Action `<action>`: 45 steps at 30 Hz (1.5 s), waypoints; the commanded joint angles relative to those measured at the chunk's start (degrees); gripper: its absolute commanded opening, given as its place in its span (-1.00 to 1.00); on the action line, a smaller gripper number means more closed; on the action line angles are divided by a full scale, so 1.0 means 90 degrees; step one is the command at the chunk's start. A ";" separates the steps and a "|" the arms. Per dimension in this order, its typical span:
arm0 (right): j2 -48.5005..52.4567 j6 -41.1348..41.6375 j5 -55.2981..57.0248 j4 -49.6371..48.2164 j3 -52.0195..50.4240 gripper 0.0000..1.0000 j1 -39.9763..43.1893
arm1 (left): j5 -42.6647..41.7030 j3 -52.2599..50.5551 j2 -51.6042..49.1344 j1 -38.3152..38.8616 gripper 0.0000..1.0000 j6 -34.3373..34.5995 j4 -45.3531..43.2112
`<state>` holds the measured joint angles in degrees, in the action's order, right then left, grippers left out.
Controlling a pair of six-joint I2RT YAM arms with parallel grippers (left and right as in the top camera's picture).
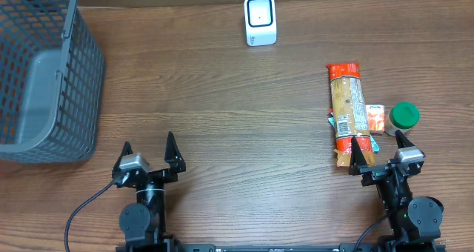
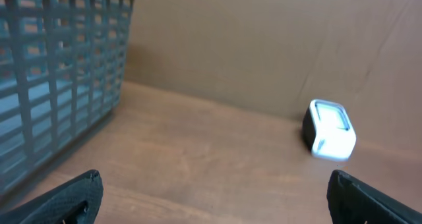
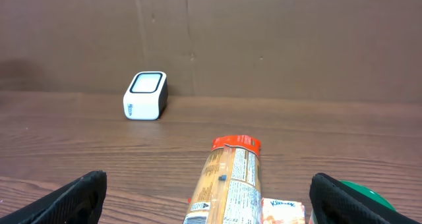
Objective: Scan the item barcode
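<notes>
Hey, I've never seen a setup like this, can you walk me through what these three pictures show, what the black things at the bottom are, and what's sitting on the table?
The top picture looks straight down on a wooden table. The black forked shapes at its near edge are two robot arms, each ending in a two-finger gripper: the left gripper and the right gripper. Both are open and hold nothing.

The other two pictures come from cameras on the wrists, so the dark tips in the bottom corners are each gripper's own fingers.

On the table: a grey plastic basket at far left, a small white barcode scanner at the back, and, just ahead of the right gripper, a long orange snack package, a small tissue pack beside it, and a container with a green lid.
</notes>
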<state>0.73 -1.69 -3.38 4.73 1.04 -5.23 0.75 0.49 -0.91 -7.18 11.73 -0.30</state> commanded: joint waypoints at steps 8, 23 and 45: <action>-0.0063 -0.0019 0.0085 -0.0010 -0.0066 1.00 0.0019 | -0.0138 -0.0024 0.0078 0.0253 0.99 -0.1120 0.0529; -0.0063 -0.0019 0.0085 -0.0010 -0.0066 1.00 0.0019 | -0.0136 -0.0024 0.0073 0.0257 1.00 -0.1120 0.0529; -0.0063 -0.0019 0.0085 -0.0010 -0.0066 1.00 0.0019 | -0.0136 -0.0024 0.0073 0.0257 1.00 -0.1120 0.0529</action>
<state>0.73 -1.69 -3.36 4.80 1.04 -5.23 0.16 0.49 -0.86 -5.21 2.76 4.49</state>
